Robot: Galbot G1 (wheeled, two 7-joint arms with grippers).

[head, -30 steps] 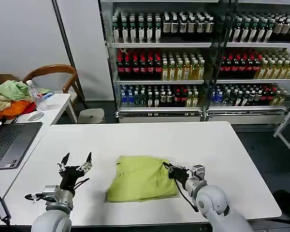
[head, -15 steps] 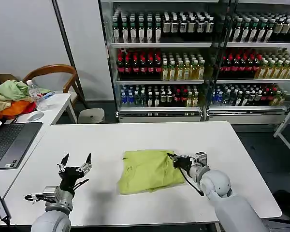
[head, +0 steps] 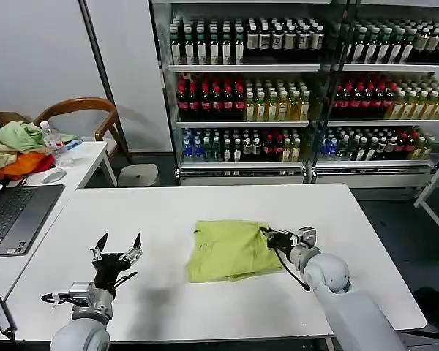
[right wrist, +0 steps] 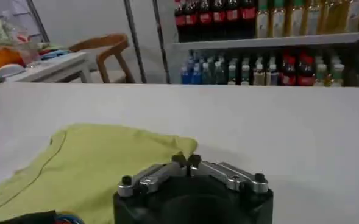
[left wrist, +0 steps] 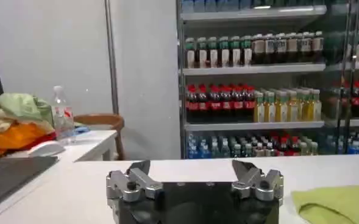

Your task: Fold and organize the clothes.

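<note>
The lime yellow-green T-shirt (head: 230,250) lies folded in a rough rectangle on the white table (head: 168,212), a little right of the middle. My right gripper (head: 272,238) is at the shirt's right edge, low over the table. In the right wrist view its fingertips meet, shut (right wrist: 186,161), on the corner of the shirt (right wrist: 94,164). My left gripper (head: 117,245) is held open and level near the table's front left, well apart from the shirt, with nothing between its fingers (left wrist: 194,173). The shirt's edge (left wrist: 337,204) also appears in the left wrist view.
A laptop (head: 14,216) lies on the side table at the left, with a heap of pale green and orange garments (head: 18,146) and a water bottle (head: 51,139) behind it. A wooden chair (head: 80,110) and drink shelves (head: 278,88) stand beyond the table.
My right gripper has moved to the right and farther from me, dragging the shirt along the table with it. The left gripper has stayed in place, open.
</note>
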